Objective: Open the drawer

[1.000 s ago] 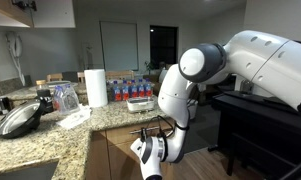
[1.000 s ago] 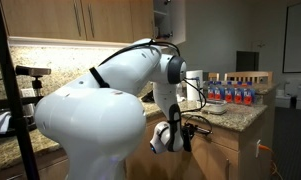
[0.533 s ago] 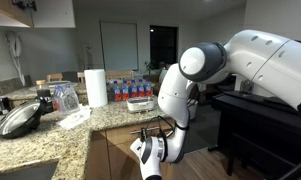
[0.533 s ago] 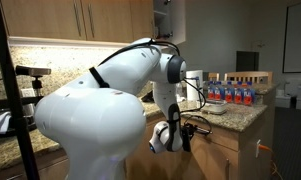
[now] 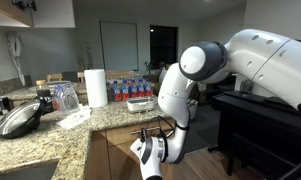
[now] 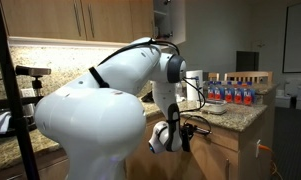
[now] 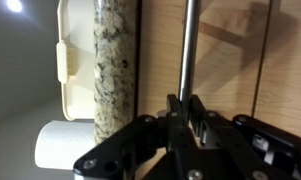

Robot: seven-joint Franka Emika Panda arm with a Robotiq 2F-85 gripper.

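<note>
Under the front edge of the granite countertop (image 7: 115,60): the drawer (image 7: 228,60), a light wood front, sits just below the stone and appears shut.
Handle: a silver bar handle (image 7: 189,50) runs along the front, standing clear of the wood.
Gripper: the gripper (image 7: 186,112) is clenched around the bar, one finger on each side.
Handling: probably a rigid front on slides. The smooth metal bar could slip, so it calls for a firm hold and a straight pull away from the countertop edge.
Nearby: a paper towel roll (image 7: 62,146) stands on the countertop.
</note>
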